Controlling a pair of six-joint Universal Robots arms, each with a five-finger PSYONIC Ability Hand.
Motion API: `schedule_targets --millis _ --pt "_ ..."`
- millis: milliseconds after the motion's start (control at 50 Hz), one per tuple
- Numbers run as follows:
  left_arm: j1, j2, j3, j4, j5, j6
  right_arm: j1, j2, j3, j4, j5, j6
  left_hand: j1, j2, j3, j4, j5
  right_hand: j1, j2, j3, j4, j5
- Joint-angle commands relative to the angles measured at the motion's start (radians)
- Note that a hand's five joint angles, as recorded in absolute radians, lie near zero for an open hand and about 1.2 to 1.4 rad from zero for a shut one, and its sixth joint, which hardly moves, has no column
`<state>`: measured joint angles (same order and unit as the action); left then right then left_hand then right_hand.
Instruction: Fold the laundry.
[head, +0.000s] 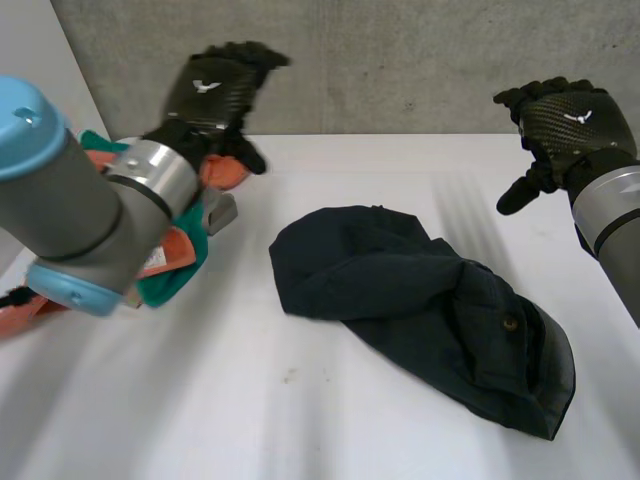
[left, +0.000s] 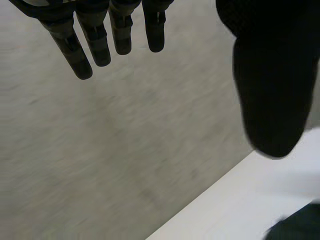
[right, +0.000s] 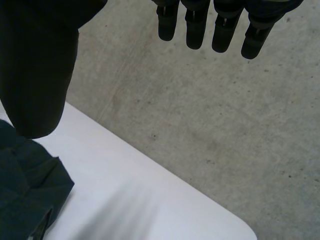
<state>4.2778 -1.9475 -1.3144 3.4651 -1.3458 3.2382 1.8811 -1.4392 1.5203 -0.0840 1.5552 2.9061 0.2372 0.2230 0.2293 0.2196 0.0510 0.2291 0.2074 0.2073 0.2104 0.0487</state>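
A dark navy garment (head: 430, 305) lies crumpled in the middle of the white table (head: 200, 400), a button showing near its right end. A corner of this garment (right: 25, 195) shows below my right hand's thumb, and a bit of it (left: 297, 227) in the left wrist view. My left hand (head: 215, 90) is raised at the back left, above a teal and orange pile of clothes (head: 175, 255); its fingers (left: 95, 40) are straight and hold nothing. My right hand (head: 565, 125) hovers at the back right, off the garment, fingers (right: 222, 25) straight and empty.
The grey concrete wall (head: 400, 60) runs behind the table's far edge. The left arm (head: 70, 200) reaches over the clothes pile at the left edge. Bare table lies in front of the dark garment.
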Motion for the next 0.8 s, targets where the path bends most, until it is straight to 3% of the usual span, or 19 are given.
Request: schedule_targets --millis 20,120,280,380,400,460,580,680,800 --pt "0.142 -0.292 0.165 -0.017 -0.044 0.303 0.001 0.037 0.008 0.003 0.002 -0.021 -0.041 -0.027 -0.033 -0.024 -0.03 -0.055 -0.033 -0.033 -0.036 -0.049" --pt "0.184 -0.511 0.35 -0.046 -0.058 0.474 0.003 0.068 0.009 0.004 0.002 -0.041 -0.047 -0.033 -0.039 -0.03 -0.035 -0.055 -0.033 -0.033 -0.036 -0.049" --pt "0.238 -0.718 0.561 -0.119 -0.003 0.486 0.001 0.08 0.012 0.0 0.002 -0.045 -0.021 -0.007 -0.013 -0.003 -0.009 -0.055 -0.033 -0.033 -0.036 -0.049" --pt "0.243 -0.769 0.618 -0.129 0.007 0.486 0.001 0.12 0.014 0.0 0.002 -0.047 0.334 0.348 0.342 0.351 0.345 -0.055 -0.033 -0.033 -0.036 -0.049" --pt "0.25 -0.79 0.635 -0.126 0.008 0.489 0.001 0.128 0.014 0.0 0.002 -0.048 0.634 0.648 0.642 0.651 0.646 -0.055 -0.033 -0.033 -0.036 -0.049" --pt "0.255 -0.803 0.652 -0.124 -0.007 0.491 0.003 0.134 0.014 -0.002 0.002 -0.051 1.157 1.171 1.165 1.174 1.169 -0.055 -0.033 -0.033 -0.036 -0.049" --pt "0.293 -0.818 0.701 -0.098 -0.084 0.521 0.004 0.145 0.014 0.0 0.002 -0.053 1.159 1.173 1.167 1.177 1.171 -0.055 -0.033 -0.033 -0.036 -0.049" --pt "0.356 -0.832 0.747 -0.069 -0.212 0.673 0.004 0.145 0.014 0.0 0.002 -0.053 1.159 1.173 1.167 1.177 1.171 -0.055 -0.033 -0.033 -0.036 -0.049" --pt "0.376 -0.821 0.735 -0.037 -0.268 0.724 0.007 0.145 0.014 0.0 0.002 -0.053 1.159 1.173 1.167 1.177 1.171 -0.055 -0.033 -0.033 -0.036 -0.049"
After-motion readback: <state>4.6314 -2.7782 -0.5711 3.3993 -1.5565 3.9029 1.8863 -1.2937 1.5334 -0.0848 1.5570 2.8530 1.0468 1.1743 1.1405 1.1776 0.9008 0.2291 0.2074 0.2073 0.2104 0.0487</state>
